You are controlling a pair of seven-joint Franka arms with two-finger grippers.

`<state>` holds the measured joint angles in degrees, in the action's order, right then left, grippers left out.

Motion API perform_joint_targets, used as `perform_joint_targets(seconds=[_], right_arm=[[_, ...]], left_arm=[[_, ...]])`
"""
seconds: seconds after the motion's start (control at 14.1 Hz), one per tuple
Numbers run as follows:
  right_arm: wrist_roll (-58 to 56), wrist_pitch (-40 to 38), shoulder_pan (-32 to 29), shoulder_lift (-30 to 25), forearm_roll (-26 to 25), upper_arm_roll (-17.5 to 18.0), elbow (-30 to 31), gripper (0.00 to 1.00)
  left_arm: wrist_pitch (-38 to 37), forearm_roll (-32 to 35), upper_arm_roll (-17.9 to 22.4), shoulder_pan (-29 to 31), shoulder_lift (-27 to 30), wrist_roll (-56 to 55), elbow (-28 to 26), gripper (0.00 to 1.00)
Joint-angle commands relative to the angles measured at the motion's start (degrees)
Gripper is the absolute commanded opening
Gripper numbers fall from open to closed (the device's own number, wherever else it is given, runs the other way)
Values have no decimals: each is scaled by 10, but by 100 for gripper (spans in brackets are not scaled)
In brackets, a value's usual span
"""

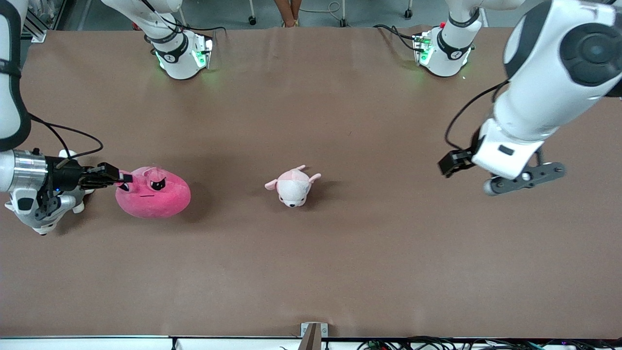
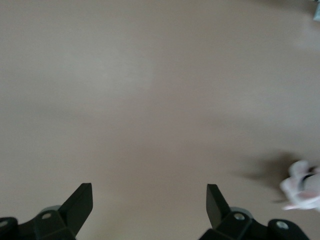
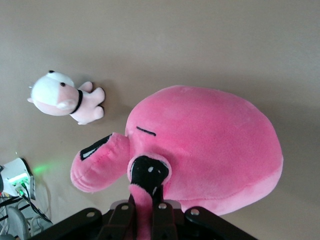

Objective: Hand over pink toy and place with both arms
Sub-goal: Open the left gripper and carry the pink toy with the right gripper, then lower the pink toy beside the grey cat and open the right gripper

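While the right gripper pinches a small nub of the pink toy, the toy hangs above the counter | handling: soft, light, likely sags; a fuller pinch of body seems safer | left gripper: jaws wide, empty, moving above bare counter.

Even overhead light, soft shadows under toys; left wrist view blurred, possibly motion; no glare.

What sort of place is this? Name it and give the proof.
Likely a robotics lab bench: two robot arms bolted to a brown-covered table, plush test props such as the pink toy held by the right gripper, and loose cables along the table edge.
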<state>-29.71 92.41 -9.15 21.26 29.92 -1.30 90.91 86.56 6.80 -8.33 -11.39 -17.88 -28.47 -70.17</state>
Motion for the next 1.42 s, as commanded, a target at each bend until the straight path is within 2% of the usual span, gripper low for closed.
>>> perform_joint_targets(seconds=[0.0,0.14,0.43,0.57,0.78,1.35], right_arm=[[-43,-8,-30,38,0,11,-29,1],[-65,-13,-41,57,2,12,-35,1],[-90,-17,-43,77,21,13,-35,1],[-92,-48,-41,92,28,14,-42,1],[-114,-52,-42,110,26,14,-52,1],[-119,-53,-54,126,25,14,-64,1]], left_arm=[[-25,13,-11,49,40,104,-19,100],[-22,8,-5,65,80,154,-60,100],[-21,-13,4,93,171,184,-162,100],[-21,-22,4,101,194,187,-187,100],[-20,-60,2,125,219,191,-204,100],[-21,-65,0,124,236,200,-214,100]])
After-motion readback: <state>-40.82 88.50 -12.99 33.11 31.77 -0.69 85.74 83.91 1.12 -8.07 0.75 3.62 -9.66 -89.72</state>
